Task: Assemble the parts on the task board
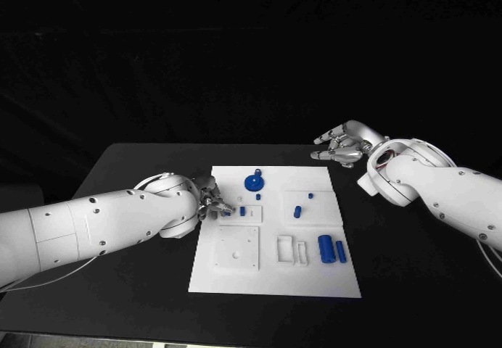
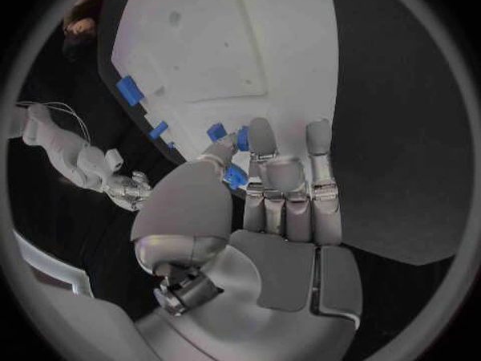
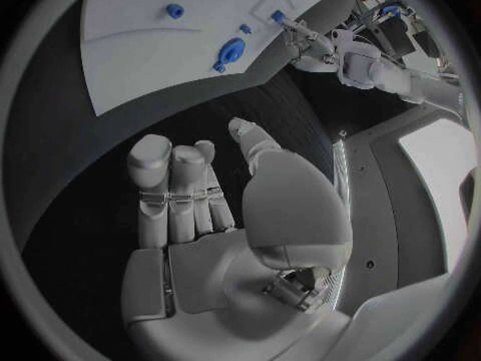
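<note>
Two robot hands over a black desk (image 1: 125, 290), one white task board (image 1: 274, 283) at its middle.

Left robot hand (image 1: 210, 199): at the board's left edge, fingertips pinching a small blue part (image 2: 236, 174) just above the board surface; the wrist view shows that part between thumb and fingers.

Right robot hand (image 1: 343, 145): off the board, above the bare desk near the board's far right corner, fingers loosely curled and apart, nothing in them.

Parts on the board:
- round blue knob piece (image 1: 254, 181), far middle;
- small blue peg (image 1: 243, 212), just beside the left fingertips;
- small blue piece (image 1: 297, 212), right of centre;
- tiny blue stub (image 1: 310, 195), near it;
- two blue cylinders (image 1: 331, 249), side by side at the near right.

Square recessed plate (image 1: 237, 248), white, near left of the board.
</note>
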